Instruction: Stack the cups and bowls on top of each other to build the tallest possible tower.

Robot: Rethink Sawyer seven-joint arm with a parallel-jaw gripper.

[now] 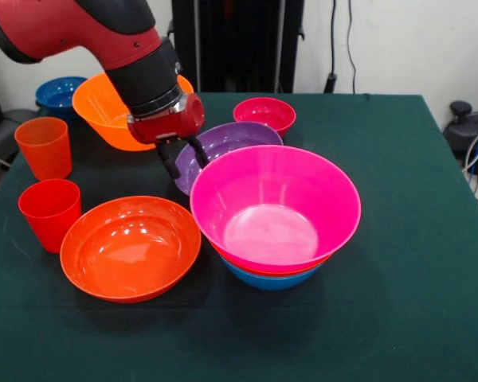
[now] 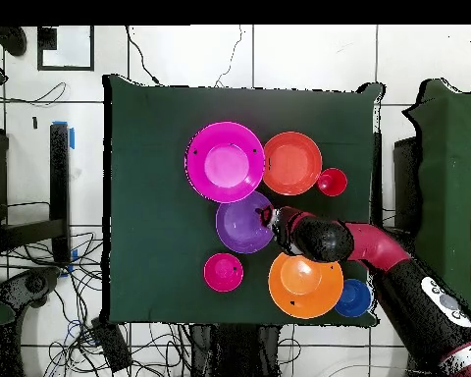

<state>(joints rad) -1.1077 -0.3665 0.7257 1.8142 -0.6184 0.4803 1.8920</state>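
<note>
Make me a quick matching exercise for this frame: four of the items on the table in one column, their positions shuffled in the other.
Items:
1. pink bowl
2. purple bowl
3. small blue bowl
4. claw

Positions:
A. at the purple bowl's rim
B. on top of the pile
C. table corner, behind the yellow-orange bowl
D. directly behind the pile

Pairs: 1-B, 2-D, 3-C, 4-A

Dark green cloth-covered table [image 1: 414, 263], white wall [image 1: 398, 44], tangled floor cables [image 2: 43, 295].
</note>
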